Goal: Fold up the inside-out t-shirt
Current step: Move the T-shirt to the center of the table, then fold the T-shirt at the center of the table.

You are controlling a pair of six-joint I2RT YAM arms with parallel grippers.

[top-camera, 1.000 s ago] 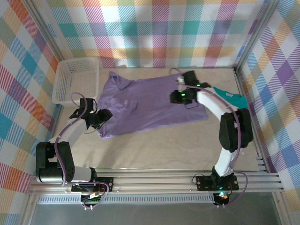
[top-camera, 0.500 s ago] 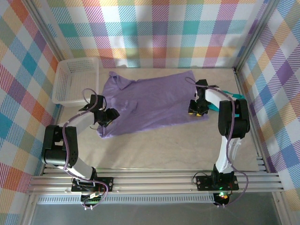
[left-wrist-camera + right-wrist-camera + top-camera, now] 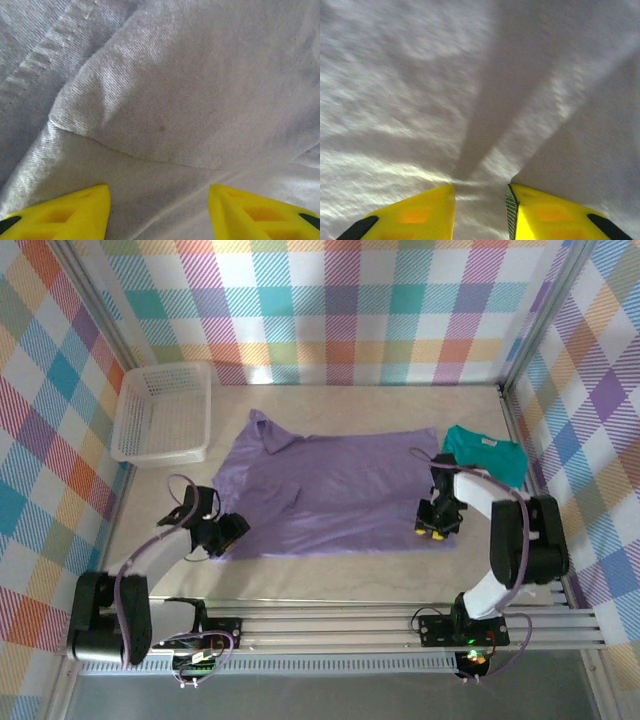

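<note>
Beige worktop (image 3: 330, 575) inside a plaid-walled cell: nearest the arm bases, the left gripper (image 3: 228, 532) sits at the near-left corner of the inside-out t-shirt (image 3: 340, 490). Its yellow fingertips (image 3: 65, 215) are partway apart with a bunched fold of lavender cloth between them, not clamped on it. The right gripper (image 3: 432, 528) is at the near-right corner, jaws partly open, not pinching the cloth. A taut crease runs away from the fingertips in the right wrist view.

Reaching for both near corners looks meant to stretch the hem straight, so a fold can start from a clean edge. Between the grippers the shirt lies spread across mid-worktop, mostly smooth, with a small pucker left of centre. A stitched seam shows by the left gripper. No fold is made yet, by the look of it.

Farther back, a white basket (image 3: 130, 440) stands at the far left, apart from the shirt. A teal t-shirt (image 3: 490, 455) lies at the far right, just beside the lavender edge.
</note>
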